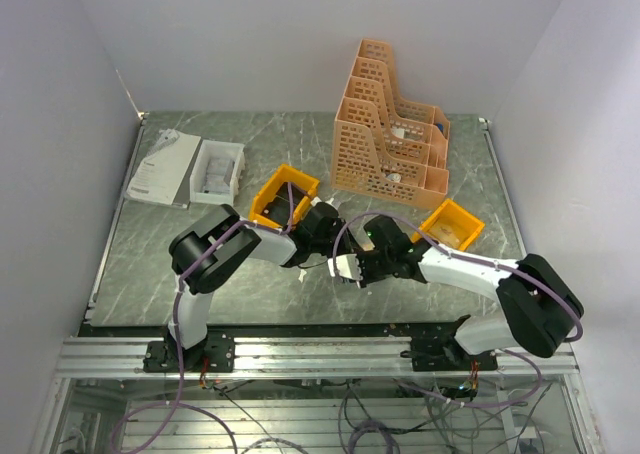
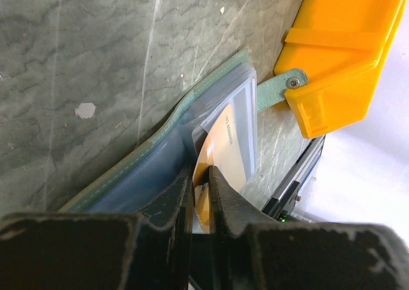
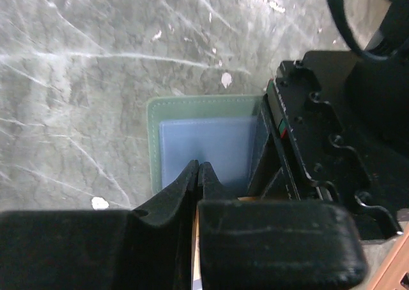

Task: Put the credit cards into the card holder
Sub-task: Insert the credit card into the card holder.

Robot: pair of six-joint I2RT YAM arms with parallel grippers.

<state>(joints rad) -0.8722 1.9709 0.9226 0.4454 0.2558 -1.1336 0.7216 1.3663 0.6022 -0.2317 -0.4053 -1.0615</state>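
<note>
The card holder (image 2: 140,165) lies open on the table, grey-green outside with bluish clear sleeves, its snap tab (image 2: 281,89) reaching toward a yellow bin. My left gripper (image 2: 201,175) is shut on a tan-orange credit card (image 2: 227,143) whose far end sits inside a clear sleeve. My right gripper (image 3: 198,170) is shut, its tips over the bluish inside of the card holder (image 3: 153,143). A thin pale edge shows between its fingers lower down; I cannot tell what it is. From above, both grippers meet over the card holder (image 1: 347,267).
A yellow bin (image 2: 339,47) stands right beside the wallet; the top view shows it (image 1: 283,196) and a second one (image 1: 452,224). An orange file rack (image 1: 385,124) stands at the back. A white box (image 1: 217,169) and papers (image 1: 160,169) lie back left.
</note>
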